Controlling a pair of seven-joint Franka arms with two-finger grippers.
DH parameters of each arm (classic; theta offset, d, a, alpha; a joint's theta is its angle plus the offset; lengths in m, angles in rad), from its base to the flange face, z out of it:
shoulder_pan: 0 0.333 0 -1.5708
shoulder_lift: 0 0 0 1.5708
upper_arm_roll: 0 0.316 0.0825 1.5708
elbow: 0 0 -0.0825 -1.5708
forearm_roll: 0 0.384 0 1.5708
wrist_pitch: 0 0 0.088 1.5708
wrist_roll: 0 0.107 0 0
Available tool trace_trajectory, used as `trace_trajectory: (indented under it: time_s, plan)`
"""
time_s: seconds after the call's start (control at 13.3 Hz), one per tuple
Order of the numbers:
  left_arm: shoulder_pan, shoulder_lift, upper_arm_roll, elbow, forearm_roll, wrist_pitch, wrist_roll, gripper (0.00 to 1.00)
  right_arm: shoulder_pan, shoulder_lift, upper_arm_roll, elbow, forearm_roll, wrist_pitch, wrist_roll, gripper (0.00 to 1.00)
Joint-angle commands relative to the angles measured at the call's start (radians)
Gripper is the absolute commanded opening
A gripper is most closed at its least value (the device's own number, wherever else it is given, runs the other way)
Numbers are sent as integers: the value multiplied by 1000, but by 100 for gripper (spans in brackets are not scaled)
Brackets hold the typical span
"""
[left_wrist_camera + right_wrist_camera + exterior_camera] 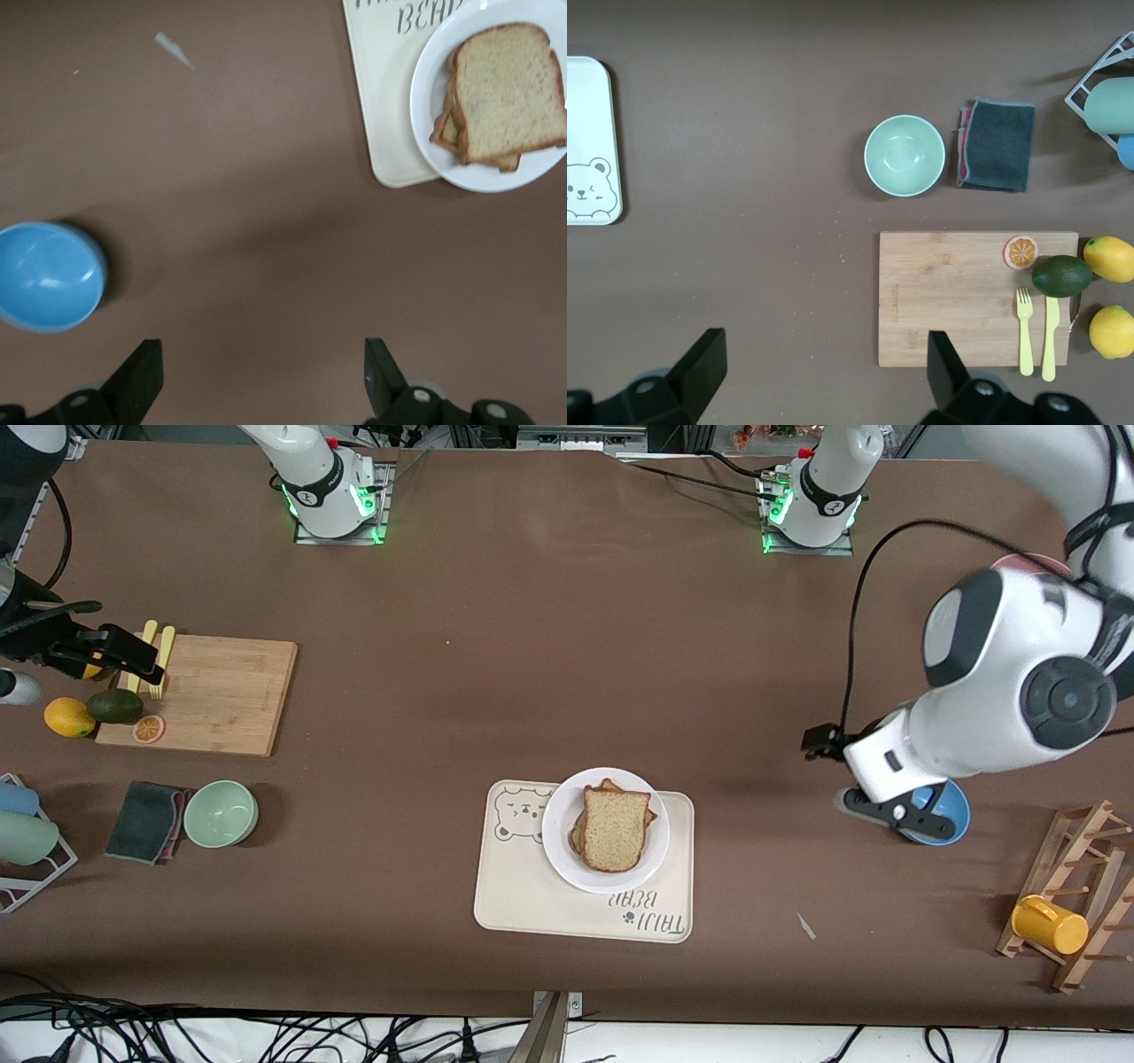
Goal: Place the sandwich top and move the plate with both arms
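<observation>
Sandwich top (615,828): flat on stack on plate (560,849), long axis toward front camera. Left claw (259,372), right claw (819,367): spread wide, empty.

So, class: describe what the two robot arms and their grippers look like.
Both arms are glossy white with black joint caps and bands, green lights glowing at their bases. A black cable loops along the left arm. The left gripper and right gripper have black, wedge-shaped fingers.
</observation>
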Motion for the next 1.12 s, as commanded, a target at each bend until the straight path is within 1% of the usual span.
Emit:
trace_trajectory:
  time_s: [0.0, 0.15, 0.22, 0.37, 0.52, 0.6, 0.75, 0.97, 1.05]
  plan:
    - [-7, -107, -7, -32, 56, -61, -11, 100, -1, -37, -13, -35, -4, 6, -25, 100]
    - [34, -218, -7, -146, 57, -20, -10, 100, -1, -76, -10, -86, -4, 18, -68, 100]
    - [62, -281, -7, -231, 48, 26, -20, 100, -1, -68, -10, -81, -4, 24, -73, 100]
    - [115, -384, -11, -341, 45, 80, -10, 100, 2, -64, -10, -71, -4, 32, -73, 100]
    - [140, -441, -16, -382, 44, 82, -22, 100, -1, -64, -14, -69, 5, 45, -103, 100]
    - [140, -453, -16, -386, 45, 85, -28, 100, -1, -64, -19, -71, 17, 44, -138, 100]
    - [142, -466, -14, -405, 56, 97, -29, 100, -1, -77, -25, -92, 30, 32, -133, 100]
    - [145, -509, -16, -480, 53, 145, -31, 100, -1, -77, -25, -92, 56, 32, -130, 100]
    - [143, -501, -16, -465, 53, 133, -29, 100, -1, -74, -25, -92, 57, 32, -131, 100]
